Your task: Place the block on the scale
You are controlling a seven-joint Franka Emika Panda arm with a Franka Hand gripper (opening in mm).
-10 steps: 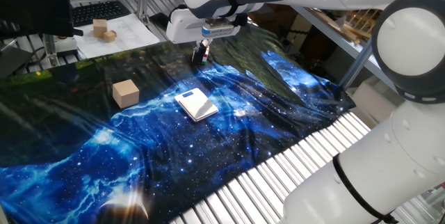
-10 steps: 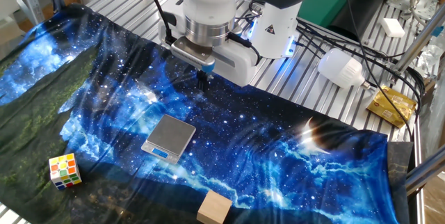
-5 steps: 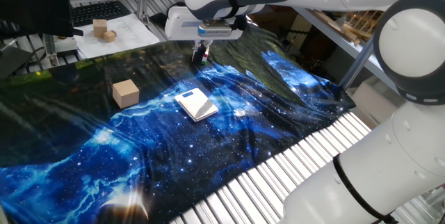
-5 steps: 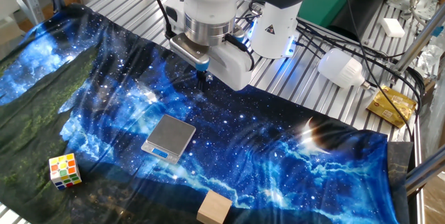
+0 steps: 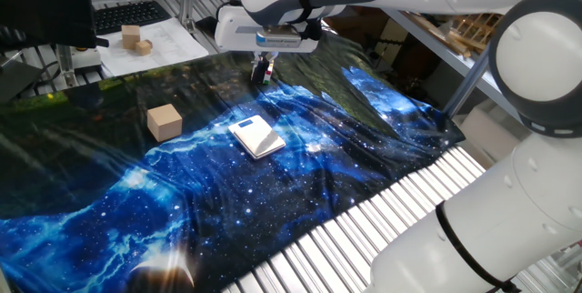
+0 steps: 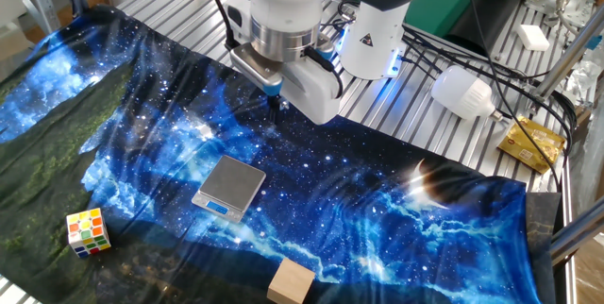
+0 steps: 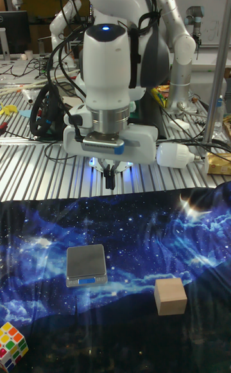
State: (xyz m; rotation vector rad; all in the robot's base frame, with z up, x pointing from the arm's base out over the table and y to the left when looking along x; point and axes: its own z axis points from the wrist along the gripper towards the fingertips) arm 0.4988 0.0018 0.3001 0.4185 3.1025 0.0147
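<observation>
The block (image 5: 165, 121) is a plain tan wooden cube resting on the starry blue cloth; it also shows near the bottom edge of the other fixed view (image 6: 291, 282) and in the tall view (image 7: 171, 296). The scale (image 5: 256, 136) lies flat on the cloth, a small square slab (image 6: 230, 187) (image 7: 86, 264). My gripper (image 5: 263, 73) hangs above the cloth's far side, beyond the scale and well away from the block. Its fingers (image 6: 275, 108) (image 7: 111, 183) point down, pressed together and shut on nothing.
A multicoloured puzzle cube (image 6: 87, 231) (image 7: 11, 345) sits near the cloth's corner. Two small wooden blocks (image 5: 135, 38) lie on white paper off the cloth. A white bulb-like object (image 6: 463, 92) and a gold packet (image 6: 531, 143) rest on the metal rollers.
The hand has turned about its vertical axis over the same spot. The block and the scale have not moved.
</observation>
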